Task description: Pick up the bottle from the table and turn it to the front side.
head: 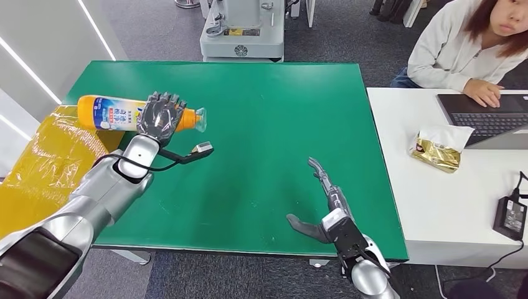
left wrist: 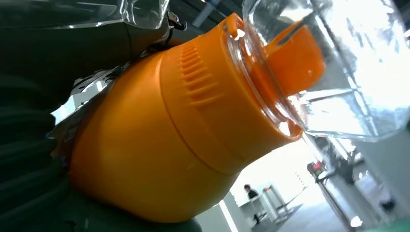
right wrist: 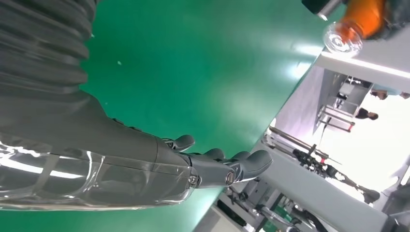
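The bottle [head: 118, 114] is orange with a blue-and-white label and a clear cap [head: 200, 119] — the table [head: 261, 124] plain green. Dark grey left hand [head: 160, 114], silver arms — a gold-and-white packet [head: 439, 149].

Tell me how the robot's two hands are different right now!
The left hand is wrapped around the orange bottle, while the right hand holds nothing. The left hand's fingers curl over the bottle; the right hand's fingers are stretched out and apart. The left hand is at the far left part of the green table, the right hand over its near edge. Both are dark grey hands on silver arms.
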Robot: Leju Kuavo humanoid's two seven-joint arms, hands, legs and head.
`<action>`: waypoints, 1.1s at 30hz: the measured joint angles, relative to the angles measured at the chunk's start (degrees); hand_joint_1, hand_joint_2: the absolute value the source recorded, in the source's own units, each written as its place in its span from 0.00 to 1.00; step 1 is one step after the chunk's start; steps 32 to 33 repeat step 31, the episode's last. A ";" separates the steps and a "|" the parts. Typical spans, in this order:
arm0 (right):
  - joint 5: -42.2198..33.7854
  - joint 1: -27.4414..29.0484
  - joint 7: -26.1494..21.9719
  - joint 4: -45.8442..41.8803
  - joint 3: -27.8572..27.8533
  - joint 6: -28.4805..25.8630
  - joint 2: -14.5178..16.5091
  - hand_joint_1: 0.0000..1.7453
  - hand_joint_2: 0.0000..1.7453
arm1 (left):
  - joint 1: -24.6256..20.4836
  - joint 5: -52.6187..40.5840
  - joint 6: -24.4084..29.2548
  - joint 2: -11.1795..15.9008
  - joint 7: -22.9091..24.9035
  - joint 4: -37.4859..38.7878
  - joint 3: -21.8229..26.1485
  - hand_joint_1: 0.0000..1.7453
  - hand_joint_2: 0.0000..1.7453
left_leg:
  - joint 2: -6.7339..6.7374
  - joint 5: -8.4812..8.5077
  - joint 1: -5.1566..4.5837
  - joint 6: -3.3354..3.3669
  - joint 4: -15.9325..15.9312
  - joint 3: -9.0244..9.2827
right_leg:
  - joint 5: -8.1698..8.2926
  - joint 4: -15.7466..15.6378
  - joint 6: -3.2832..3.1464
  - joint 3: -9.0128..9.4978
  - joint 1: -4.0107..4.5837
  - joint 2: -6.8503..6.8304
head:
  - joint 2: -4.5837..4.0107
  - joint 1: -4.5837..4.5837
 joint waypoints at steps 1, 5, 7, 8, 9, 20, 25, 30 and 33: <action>-0.25 0.62 -0.16 -0.27 -0.26 0.07 -0.16 0.00 1.00 | 1.13 0.35 0.02 0.80 0.19 0.37 0.14 1.00 1.00 | 0.01 -0.02 0.00 -0.02 0.00 0.00 | -0.01 0.00 -0.01 0.00 0.00 0.01 | 0.00 -0.01; -0.63 2.45 -0.49 -1.05 -1.20 0.07 -0.65 0.00 1.00 | 4.96 1.14 0.10 3.30 0.32 1.30 0.46 1.00 1.00 | -0.01 -0.05 0.00 -0.08 0.01 0.00 | -0.01 -0.03 -0.01 -0.03 0.00 -0.01 | 0.00 0.00; -0.63 2.76 -0.51 -1.31 -1.38 0.05 -0.75 0.00 1.00 | 5.83 1.09 -0.37 4.08 0.44 1.59 0.56 1.00 1.00 | -0.08 -0.05 0.00 -0.08 0.01 -0.02 | -0.02 -0.03 -0.01 -0.01 0.00 -0.10 | 0.00 0.01; -0.64 2.88 -0.51 -1.44 -1.45 0.07 -0.79 0.00 1.00 | 6.20 0.89 -0.87 4.45 0.62 1.73 0.70 1.00 1.00 | -0.10 -0.05 0.00 -0.08 0.01 -0.02 | -0.02 -0.02 -0.01 0.01 0.00 -0.12 | 0.00 0.01; -0.67 3.00 -0.51 -1.55 -1.51 0.09 -0.83 0.00 1.00 | 6.65 0.56 -1.45 4.88 0.82 1.83 0.92 1.00 1.00 | -0.07 -0.05 0.00 -0.08 0.00 -0.01 | -0.02 -0.02 -0.01 0.02 0.00 -0.10 | 0.00 0.01; -1.33 4.96 -0.65 -1.68 -2.92 1.10 -1.33 0.00 1.00 | 13.72 -0.06 -2.87 11.87 -0.09 3.26 5.65 0.96 1.00 | 0.09 -0.10 0.04 -0.15 -0.01 0.07 | -0.10 0.00 -0.13 -0.01 0.02 0.11 | 0.00 0.00; -1.27 5.30 -0.90 -1.68 -2.97 1.55 -1.96 0.00 1.00 | 13.75 -0.68 -6.40 13.07 -1.93 3.49 7.73 0.21 1.00 | 0.01 -0.10 0.03 -0.15 -0.02 0.13 | -0.11 -0.01 -0.14 0.09 0.02 -0.01 | 0.00 0.01; -0.42 5.29 -0.83 -1.69 -2.75 2.10 -2.00 0.00 1.00 | 13.13 -0.85 -9.98 12.68 -2.11 3.79 8.67 0.00 1.00 | 0.02 -0.10 0.03 -0.15 -0.01 0.31 | -0.10 -0.01 -0.15 0.26 0.02 0.00 | 0.00 0.01; -0.35 5.29 -0.82 -1.69 -2.71 2.13 -2.00 0.00 1.00 | 13.13 -0.82 -10.05 12.62 -2.10 3.80 8.78 0.00 1.00 | 0.02 -0.10 0.03 -0.15 -0.01 0.32 | -0.10 -0.01 -0.15 0.26 0.02 -0.01 | 0.00 0.01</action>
